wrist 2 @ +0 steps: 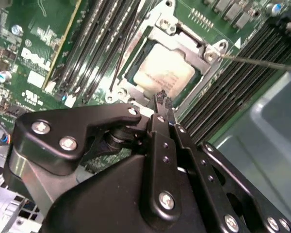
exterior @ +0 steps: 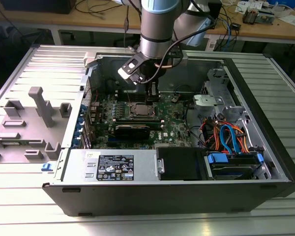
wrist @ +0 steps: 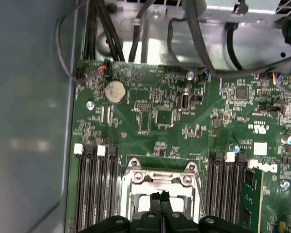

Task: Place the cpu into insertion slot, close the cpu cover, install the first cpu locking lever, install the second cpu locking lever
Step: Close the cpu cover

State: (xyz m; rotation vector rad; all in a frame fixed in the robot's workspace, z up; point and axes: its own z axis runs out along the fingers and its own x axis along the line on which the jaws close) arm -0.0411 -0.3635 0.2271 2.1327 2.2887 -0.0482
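The gripper [wrist 2: 161, 99] is pointing straight down into the open computer case [exterior: 246, 162]. Its fingers are pressing tip against tip with nothing between them, so it is carrying nothing.

The cpu [wrist 2: 164, 74] is lying directly beneath and just ahead of those tips. It is sitting flat in the insertion slot [exterior: 140, 109] with its silvery top facing up. The cpu cover [wrist 2: 182, 35] is framing it and looks to be lying down over it. Whether the tips are touching the cover's near edge or hanging just clear is not showing.

The relation that matters is to one side. A thin locking lever [wrist 2: 262, 63] is running out from the socket corner farthest from the gripper's tips. Its long axis is crossing the black memory slots [wrist 2: 233, 82] and leading away from the gripper. It is reading as free rather than hooked down, though that is a judgement.

In the first wrist view, the closed gripper [wrist: 160, 196] is lining up over the middle of the socket window, with green circuit board [wrist: 184, 126] stretching beyond it. In the exterior view, the gripper [exterior: 152, 93] is standing just above the slot, and the case is resting on the ribbed surface [exterior: 137, 221].
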